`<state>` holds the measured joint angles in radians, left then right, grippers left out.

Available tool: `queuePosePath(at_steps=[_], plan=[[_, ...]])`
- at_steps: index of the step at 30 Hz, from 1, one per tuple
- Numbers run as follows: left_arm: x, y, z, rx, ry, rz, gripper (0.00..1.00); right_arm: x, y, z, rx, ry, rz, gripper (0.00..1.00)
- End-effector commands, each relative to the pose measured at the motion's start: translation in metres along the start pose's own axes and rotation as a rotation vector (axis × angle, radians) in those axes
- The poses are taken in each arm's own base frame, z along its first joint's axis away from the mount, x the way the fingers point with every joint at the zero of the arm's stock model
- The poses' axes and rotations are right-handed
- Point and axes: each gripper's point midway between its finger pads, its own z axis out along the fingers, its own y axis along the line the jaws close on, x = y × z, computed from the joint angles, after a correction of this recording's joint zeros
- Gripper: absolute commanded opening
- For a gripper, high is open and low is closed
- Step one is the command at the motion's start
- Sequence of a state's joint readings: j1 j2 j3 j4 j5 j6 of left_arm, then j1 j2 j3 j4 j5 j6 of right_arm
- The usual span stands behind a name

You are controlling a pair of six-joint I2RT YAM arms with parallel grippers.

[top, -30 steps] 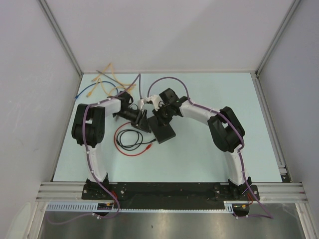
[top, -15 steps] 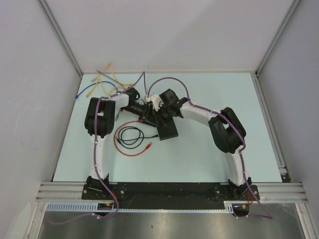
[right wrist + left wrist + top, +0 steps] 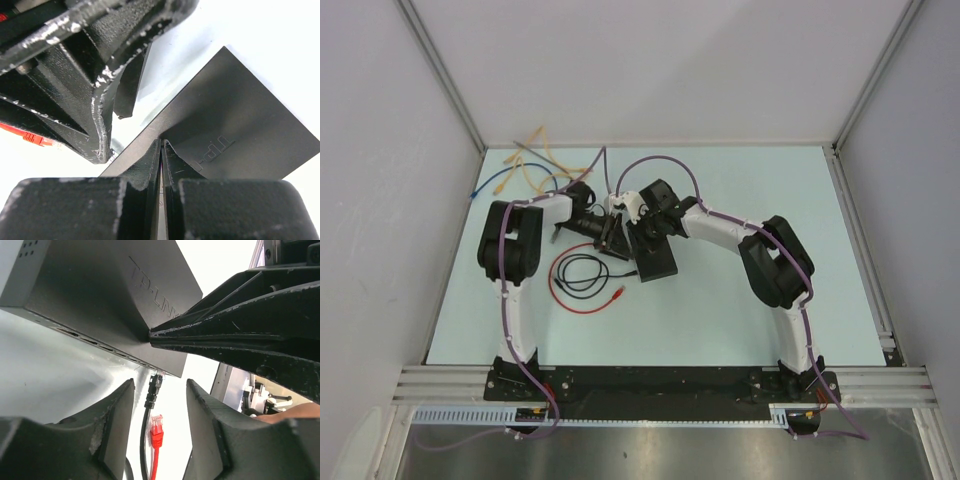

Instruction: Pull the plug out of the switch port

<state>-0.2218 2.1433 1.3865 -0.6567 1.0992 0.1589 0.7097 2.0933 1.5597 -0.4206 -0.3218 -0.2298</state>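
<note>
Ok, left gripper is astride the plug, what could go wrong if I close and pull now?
1. The right gripper only presses its shut tips on the switch top near the edge, so the box may slide or tip with the pull.
2. The red plug sits close to the black plug; the open left gripper could catch it too.

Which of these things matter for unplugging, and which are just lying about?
For the job: switch; black plug at its port; black cable; left gripper, open, facing the plug; right gripper, shut, tip on the switch.
Lying about: red cable; yellow cables; blue cable.
</note>
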Motion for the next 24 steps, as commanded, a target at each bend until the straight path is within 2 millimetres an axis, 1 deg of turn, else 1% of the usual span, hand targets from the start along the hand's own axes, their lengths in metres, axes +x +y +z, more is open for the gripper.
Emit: queuePosePath(at_steps=[1, 4, 9, 12, 14, 15, 17, 19, 22, 23, 24], plan=[[0.003, -0.003, 0.007, 0.037, 0.014, 0.056, 0.5, 0.043, 0.004, 0.008, -0.008, 0.133, 0.032, 0.07], [0.012, 0.003, 0.016, 0.007, 0.057, 0.07, 0.47, 0.043, 0.003, 0.007, -0.006, 0.133, 0.034, 0.07], [0.03, 0.003, 0.03, 0.025, 0.114, 0.043, 0.47, 0.043, 0.001, 0.008, -0.003, 0.131, 0.035, 0.07], [0.032, 0.001, 0.035, 0.029, 0.128, 0.047, 0.46, 0.042, -0.001, 0.007, -0.001, 0.129, 0.037, 0.07], [0.034, 0.003, 0.037, 0.031, 0.136, 0.035, 0.43, 0.043, -0.002, 0.008, -0.001, 0.129, 0.038, 0.07], [0.032, 0.002, 0.037, 0.032, 0.135, 0.039, 0.43, 0.043, -0.003, 0.008, 0.001, 0.129, 0.039, 0.07], [0.037, 0.005, 0.038, 0.036, 0.153, 0.02, 0.43, 0.043, -0.003, 0.008, 0.002, 0.13, 0.041, 0.07], [0.036, 0.004, 0.038, 0.051, 0.16, 0.043, 0.44, 0.042, -0.004, 0.008, 0.003, 0.127, 0.041, 0.08], [0.044, 0.001, 0.037, 0.08, 0.179, 0.04, 0.44, 0.042, -0.005, 0.008, 0.004, 0.127, 0.042, 0.08], [0.042, 0.003, 0.035, 0.074, 0.17, 0.053, 0.46, 0.042, -0.005, 0.008, 0.004, 0.128, 0.043, 0.08], [0.045, 0.003, 0.034, 0.062, 0.168, 0.056, 0.46, 0.042, -0.006, 0.008, 0.003, 0.128, 0.044, 0.08]])
